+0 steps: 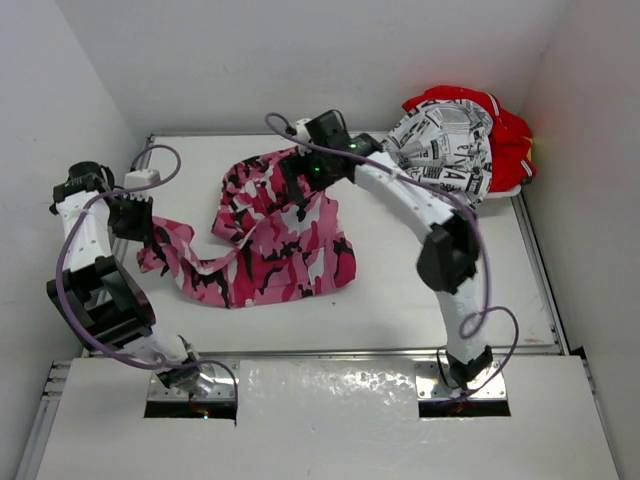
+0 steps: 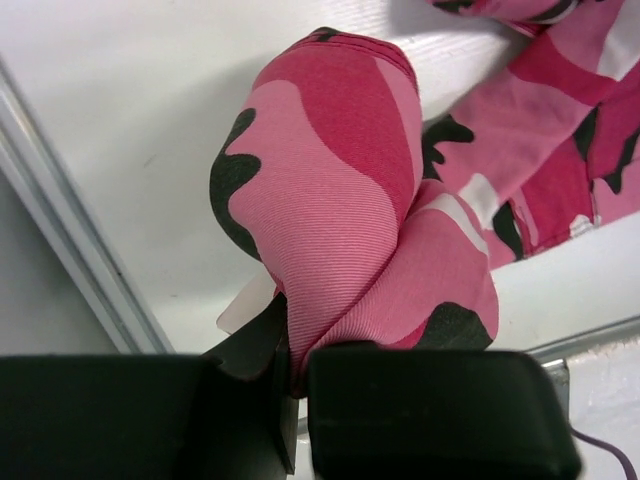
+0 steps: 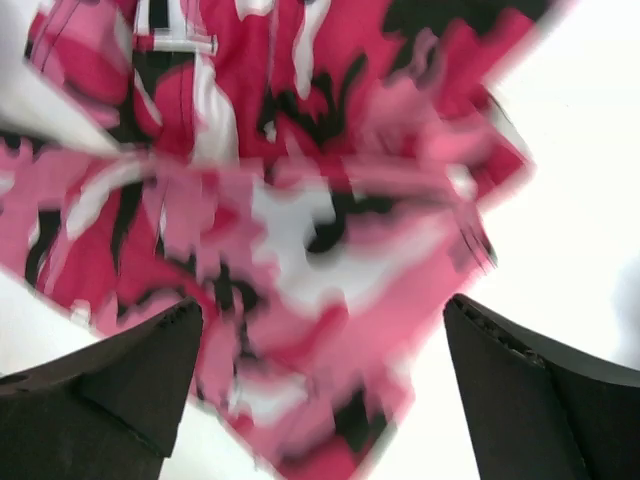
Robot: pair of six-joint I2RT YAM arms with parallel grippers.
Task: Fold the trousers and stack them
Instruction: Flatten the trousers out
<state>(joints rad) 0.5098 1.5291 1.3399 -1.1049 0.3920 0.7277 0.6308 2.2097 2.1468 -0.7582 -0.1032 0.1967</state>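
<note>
Top: camo pair (image 1: pixel 280 235) sprawled mid-table, one leg stretched to left gripper (image 1: pixel 138 222), likely to pull it straight for the fold. Right gripper (image 1: pixel 297 168) over waist end. Newsprint pair (image 1: pixel 445 145) on red pair (image 1: pixel 512 140), heaped well beyond right jaws, probably awaiting their turn.

Left wrist: jaws clenched on leg end, cloth bunched ahead of them.

Right wrist: jaws spread wide, gripping nothing; blurred camo below, between them.

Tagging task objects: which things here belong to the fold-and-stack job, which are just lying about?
Job:
- pink, white, black and crimson camouflage cloth trousers
- white black-newsprint-patterned cloth trousers
- plain red cloth trousers
- left end effector, shut on a camouflage leg
- right end effector, open

Just there:
- white table
- metal edge rail
</note>
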